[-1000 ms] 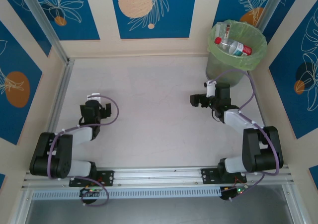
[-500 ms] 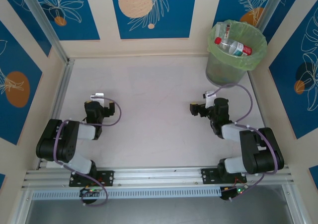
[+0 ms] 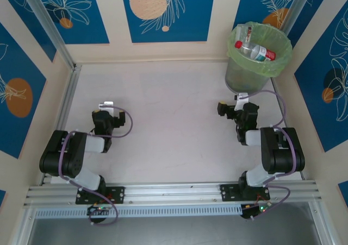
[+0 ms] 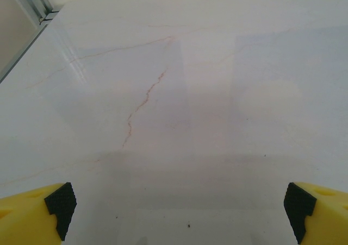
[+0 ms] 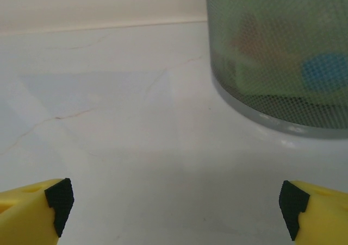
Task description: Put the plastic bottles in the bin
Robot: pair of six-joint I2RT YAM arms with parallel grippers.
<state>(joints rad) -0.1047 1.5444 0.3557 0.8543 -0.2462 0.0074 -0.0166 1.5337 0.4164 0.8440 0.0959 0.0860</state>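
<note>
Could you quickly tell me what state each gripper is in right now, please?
Left gripper: open, holding nothing.
Right gripper: open, holding nothing.

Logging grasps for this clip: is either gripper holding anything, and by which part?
Nothing is held. The left gripper and the right gripper both stand open over the table; the plastic bottles lie in the bin.
</note>
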